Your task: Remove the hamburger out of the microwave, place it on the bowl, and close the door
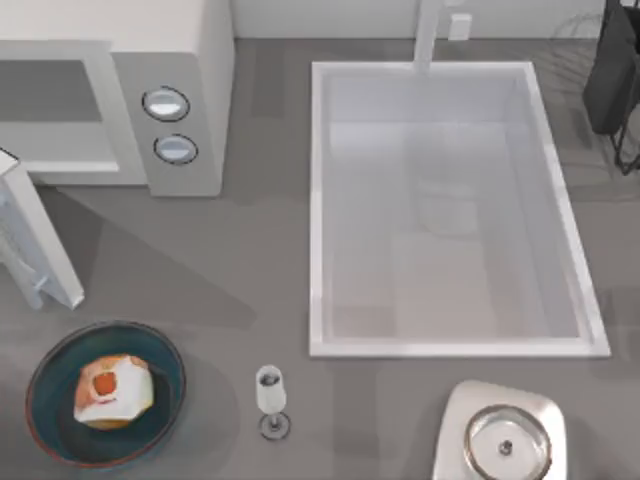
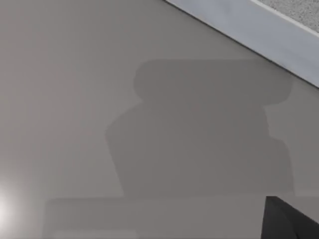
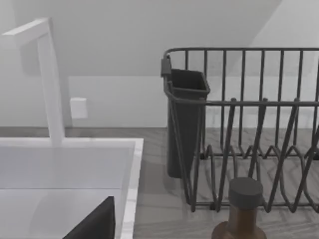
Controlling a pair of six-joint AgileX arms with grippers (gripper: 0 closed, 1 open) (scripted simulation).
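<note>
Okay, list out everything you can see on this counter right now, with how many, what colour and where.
hamburger: one, cream and tan with an orange-red patch, lying in the bowl
bowl: one, deep blue with a reddish-brown rim, front left of the counter
microwave: one, white with two round silver-blue knobs, back left, cavity open
door: one, white-framed, swung open at the left edge
wine glass: one, clear, upright, right of the bowl
sink: one, white, centre right
faucet: one, white, behind the sink
steel dish: one, silvery, front right
dish rack: one, dark wire, back right, beside the sink
bottle: one, brown with a dark cap, in front of the rack
</note>
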